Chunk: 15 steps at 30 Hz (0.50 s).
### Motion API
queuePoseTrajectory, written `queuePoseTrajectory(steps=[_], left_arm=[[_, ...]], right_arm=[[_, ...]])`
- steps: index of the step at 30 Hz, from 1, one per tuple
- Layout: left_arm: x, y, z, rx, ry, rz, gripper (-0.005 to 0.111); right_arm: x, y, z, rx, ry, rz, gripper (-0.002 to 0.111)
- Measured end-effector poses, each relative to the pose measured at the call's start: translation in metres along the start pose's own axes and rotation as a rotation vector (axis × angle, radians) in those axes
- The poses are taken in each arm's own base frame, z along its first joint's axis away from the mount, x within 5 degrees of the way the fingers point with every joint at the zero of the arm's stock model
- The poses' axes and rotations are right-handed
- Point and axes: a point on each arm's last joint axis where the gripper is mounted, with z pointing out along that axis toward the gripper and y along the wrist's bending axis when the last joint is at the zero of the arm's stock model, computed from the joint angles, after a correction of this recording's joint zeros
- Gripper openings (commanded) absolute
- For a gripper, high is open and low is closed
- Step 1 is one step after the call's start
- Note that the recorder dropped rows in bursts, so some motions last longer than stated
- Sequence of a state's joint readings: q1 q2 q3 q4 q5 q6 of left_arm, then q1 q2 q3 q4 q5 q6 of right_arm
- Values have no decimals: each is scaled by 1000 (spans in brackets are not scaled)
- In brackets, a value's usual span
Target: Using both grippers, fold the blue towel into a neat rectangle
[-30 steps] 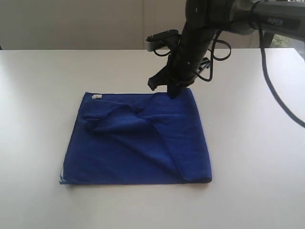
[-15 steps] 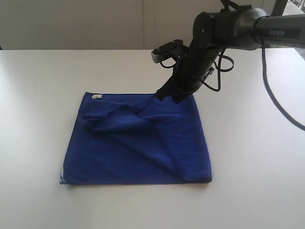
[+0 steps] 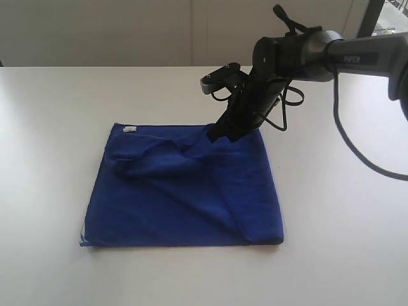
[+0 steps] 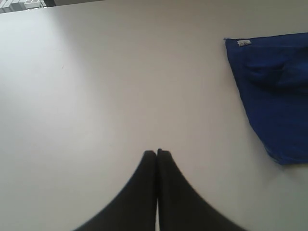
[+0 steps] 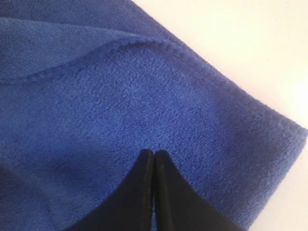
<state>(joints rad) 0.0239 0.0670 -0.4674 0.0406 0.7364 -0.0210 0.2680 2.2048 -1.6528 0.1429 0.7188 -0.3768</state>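
Observation:
The blue towel (image 3: 185, 197) lies on the white table (image 3: 51, 127), partly folded, with a loose flap rumpled across its far half and a white tag (image 3: 129, 129) at its far left corner. My right gripper (image 3: 220, 135) hangs low over the towel's far edge near the far right corner. In the right wrist view this gripper (image 5: 154, 153) is shut, with towel pile (image 5: 96, 96) right under the tips and nothing between the fingers. My left gripper (image 4: 157, 152) is shut and empty over bare table, apart from the towel (image 4: 276, 96) and its tag (image 4: 244, 43).
The white table (image 4: 96, 86) runs wide on all sides of the towel. A pale wall (image 3: 95, 32) stands behind the table's far edge. The right arm's black cable (image 3: 357, 150) loops over the table to the right.
The right arm has leaned down and forward, and its shut gripper has moved lower onto the towel's far edge. The towel has not moved.

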Motion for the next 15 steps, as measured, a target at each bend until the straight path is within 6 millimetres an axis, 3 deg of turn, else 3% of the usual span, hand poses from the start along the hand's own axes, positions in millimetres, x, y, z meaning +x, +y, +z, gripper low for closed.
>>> queuePoseTrajectory(steps=[15], left_arm=[[-1,0,0,-1,-7,0,0]], right_arm=[[0,0,0,0,1,-3,0]])
